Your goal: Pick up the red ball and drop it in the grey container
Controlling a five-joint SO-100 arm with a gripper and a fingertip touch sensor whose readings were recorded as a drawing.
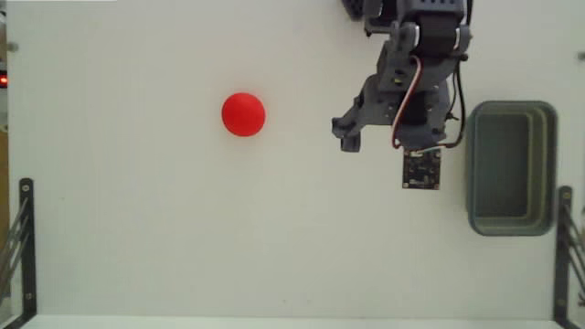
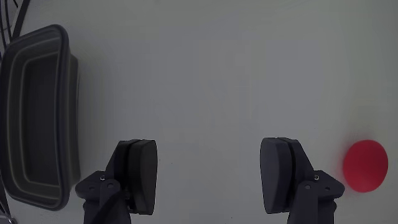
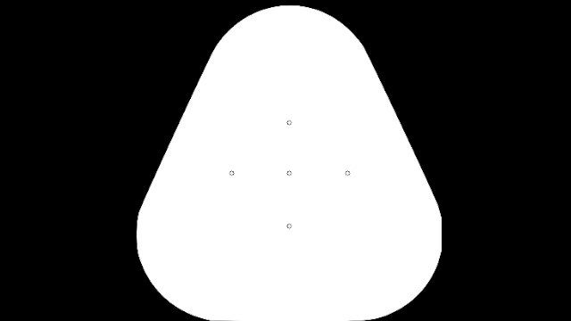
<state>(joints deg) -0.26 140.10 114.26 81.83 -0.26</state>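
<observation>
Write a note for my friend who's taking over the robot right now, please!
Gripper: fingers wide open, nothing between them, hanging over bare table.
Ball: lying on the table, left of the arm in the fixed view; at the right edge of the wrist view, outside the fingers. Untouched.
Container: on the arm's other side, right in the fixed view; looks empty.
Done: nothing yet.
Left: move to the ball, close on it, carry it over the container and let go.

Red ball [image 1: 243, 114] on white table, grey container [image 1: 510, 168] well apart — upright, empty
</observation>
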